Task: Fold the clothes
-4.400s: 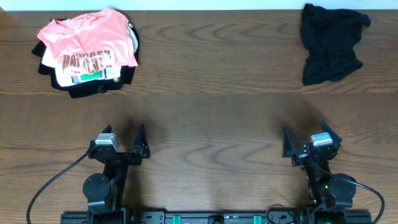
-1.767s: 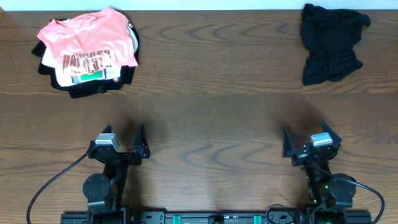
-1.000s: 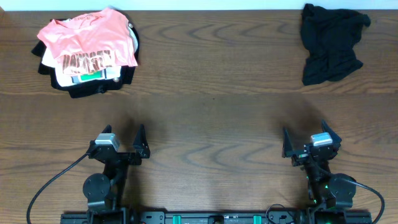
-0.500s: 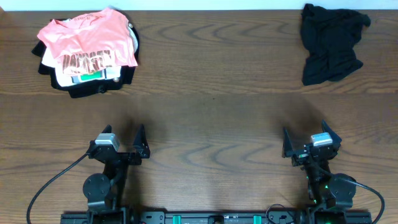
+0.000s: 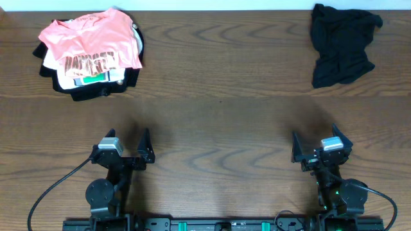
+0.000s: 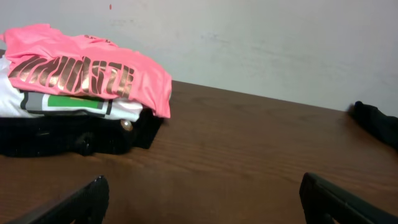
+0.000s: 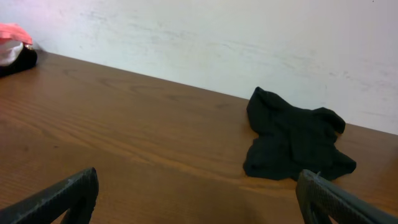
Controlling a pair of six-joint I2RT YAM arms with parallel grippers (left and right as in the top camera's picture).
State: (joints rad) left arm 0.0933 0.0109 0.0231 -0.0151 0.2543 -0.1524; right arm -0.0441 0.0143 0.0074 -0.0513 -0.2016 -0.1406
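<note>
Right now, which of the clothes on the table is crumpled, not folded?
The black garment alone at the far right corner, bunched up. The others sit folded in a stack at far left, pink shirt on top.

Lab-like robot bench: wood-grain table (image 5: pixel 218 115), bare white wall (image 7: pixel 249 37).

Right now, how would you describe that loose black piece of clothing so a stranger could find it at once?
Start at the wooden table and follow its far edge, by the white wall, to the robot's right corner. The black garment lies there alone, crumpled. The only other clothes, a flat stack topped by a pink shirt, sit at the far left corner.
</note>
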